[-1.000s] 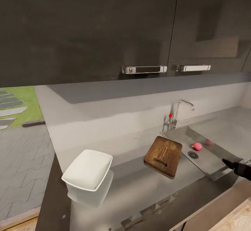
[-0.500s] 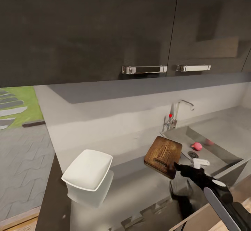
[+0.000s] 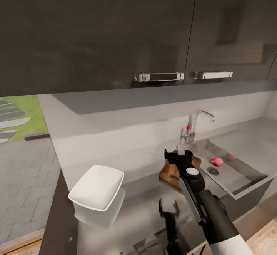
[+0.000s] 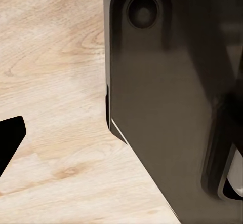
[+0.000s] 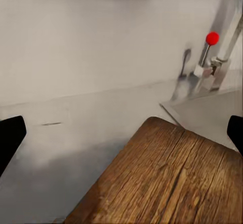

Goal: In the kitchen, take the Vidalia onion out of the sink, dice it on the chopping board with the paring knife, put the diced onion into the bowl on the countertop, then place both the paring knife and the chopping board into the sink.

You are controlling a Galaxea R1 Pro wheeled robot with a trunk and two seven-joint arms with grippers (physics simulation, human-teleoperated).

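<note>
**Right arm reaches over the chopping board beside the sink**

In the head view the right gripper hangs over the far part of the chopping board, which lies flat on the countertop with one edge at the rim of the sink. The right wrist view looks down on the board's grain, with dark fingertips at the two opposite edges of the picture, so the jaws stand wide apart and hold nothing.

A small pink object, probably the Vidalia onion, rests on the basin floor near the round drain. The chrome tap with its red knob rises behind the sink's far left corner. The white bowl sits on the countertop, well apart from the board, toward the robot's left.

The left wrist view shows light wood floor, a dark panel and one dark fingertip; whether that claw is spread or closed cannot be told from it.
</note>
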